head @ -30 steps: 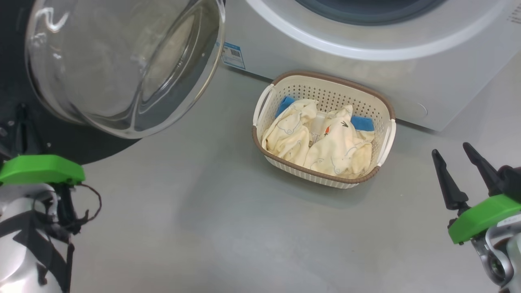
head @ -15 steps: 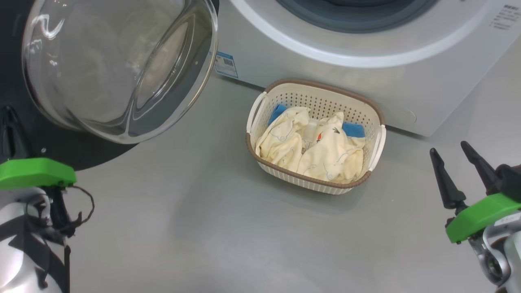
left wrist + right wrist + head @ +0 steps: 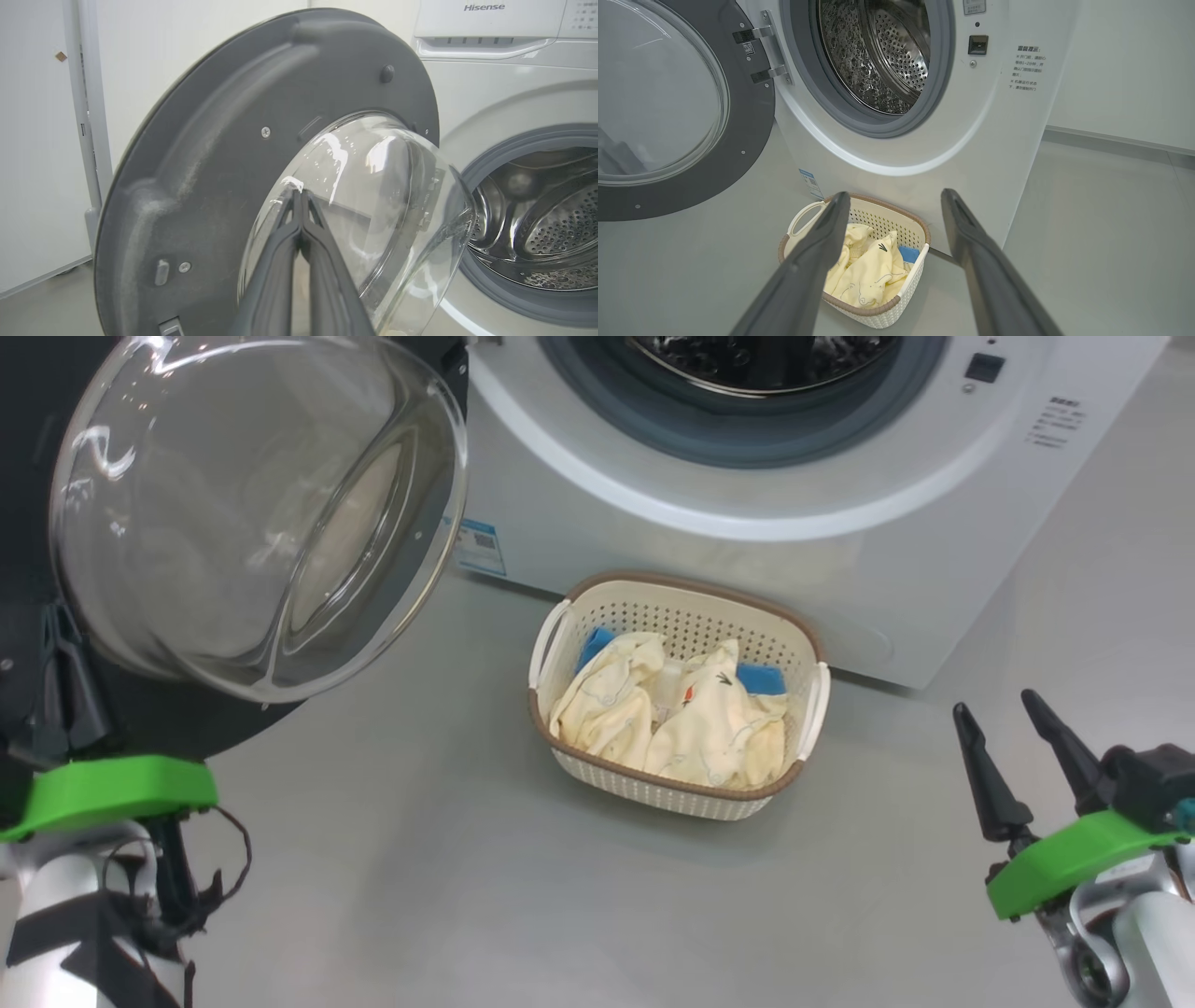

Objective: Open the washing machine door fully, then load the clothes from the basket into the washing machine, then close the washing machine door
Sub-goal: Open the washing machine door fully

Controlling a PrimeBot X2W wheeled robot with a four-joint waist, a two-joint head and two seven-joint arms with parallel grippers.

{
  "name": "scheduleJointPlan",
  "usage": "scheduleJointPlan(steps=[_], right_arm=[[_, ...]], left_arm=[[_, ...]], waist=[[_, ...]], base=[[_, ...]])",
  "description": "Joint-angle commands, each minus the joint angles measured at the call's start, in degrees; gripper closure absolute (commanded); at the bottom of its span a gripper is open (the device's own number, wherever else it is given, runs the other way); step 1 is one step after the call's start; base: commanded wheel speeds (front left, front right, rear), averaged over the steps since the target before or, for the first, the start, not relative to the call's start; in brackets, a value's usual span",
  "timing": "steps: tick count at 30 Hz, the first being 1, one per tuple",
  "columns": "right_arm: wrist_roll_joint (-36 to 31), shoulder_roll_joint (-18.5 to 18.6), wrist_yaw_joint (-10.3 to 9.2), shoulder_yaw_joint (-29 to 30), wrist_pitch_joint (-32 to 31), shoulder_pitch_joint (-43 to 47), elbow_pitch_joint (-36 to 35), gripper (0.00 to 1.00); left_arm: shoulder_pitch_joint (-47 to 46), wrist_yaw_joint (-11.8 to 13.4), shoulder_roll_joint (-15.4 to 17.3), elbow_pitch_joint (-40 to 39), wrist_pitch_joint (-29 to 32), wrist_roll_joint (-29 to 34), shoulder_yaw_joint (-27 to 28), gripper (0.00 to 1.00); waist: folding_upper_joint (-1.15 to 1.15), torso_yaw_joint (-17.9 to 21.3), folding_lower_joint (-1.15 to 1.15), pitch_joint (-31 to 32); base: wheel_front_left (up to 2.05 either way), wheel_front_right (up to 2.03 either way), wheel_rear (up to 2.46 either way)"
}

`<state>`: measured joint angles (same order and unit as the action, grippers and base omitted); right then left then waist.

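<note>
Washing machine door [image 3: 252,513] stands wide open at left, drum [image 3: 878,56] exposed. Left claw [image 3: 299,196] pinched together, empty, tips by glass bowl [image 3: 373,196]; contact unclear. Right claw [image 3: 995,705] spread apart, well right of basket [image 3: 644,782]. Clothes [image 3: 691,728] heaped inside basket, just before washing machine [image 3: 653,541]. Risks: light basket dragged along with garment; door drifting back into loading path.

The head camera is looking steeply down on the basket [image 3: 653,789], the washing machine [image 3: 597,523] at twelve o'clock. The left wrist camera is facing the washing machine door [image 3: 210,154] closely; the right one is standing farther back, sharing door and drum [image 3: 878,60].
</note>
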<state>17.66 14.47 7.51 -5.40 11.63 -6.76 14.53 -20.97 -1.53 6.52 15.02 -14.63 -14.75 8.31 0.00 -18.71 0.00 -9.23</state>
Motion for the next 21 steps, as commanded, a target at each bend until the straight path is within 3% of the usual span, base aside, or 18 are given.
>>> scheduleJointPlan(steps=[1,13,15,17,21], right_arm=[[-0.5,0.5,-0.02,-0.9,1.0,0.2,-1.5,0.0],[-2.2,-2.0,-0.02,-1.0,2.3,0.8,-4.0,0.0],[-2.6,-2.3,-0.02,-1.0,2.4,0.9,-4.6,0.0],[-3.1,-2.7,-0.02,-0.7,2.6,1.3,-5.4,0.0],[-3.6,-3.2,-0.02,-0.2,2.7,2.3,-6.8,0.0]], left_arm=[[0.2,-0.4,1.9,-3.4,-0.4,0.7,1.2,1.0],[9.6,-0.1,2.1,-15.6,2.8,1.9,-0.4,1.0],[11.0,0.1,2.0,-16.7,3.3,1.7,-0.4,0.93],[12.4,0.3,1.8,-17.5,3.6,1.7,-0.5,0.73],[14.9,0.8,1.3,-18.5,3.7,1.5,-0.5,0.52]], waist=[[0.0,1.5,0.0,1.3],[0.0,10.5,0.0,3.7],[0.0,12.1,0.0,3.8],[0.0,13.7,0.0,4.1],[0.0,16.5,0.0,4.5]], base=[[0.0,0.0,0.0],[0.0,0.0,0.0],[0.0,0.0,0.0],[0.0,0.0,0.0],[0.0,0.0,0.0]])
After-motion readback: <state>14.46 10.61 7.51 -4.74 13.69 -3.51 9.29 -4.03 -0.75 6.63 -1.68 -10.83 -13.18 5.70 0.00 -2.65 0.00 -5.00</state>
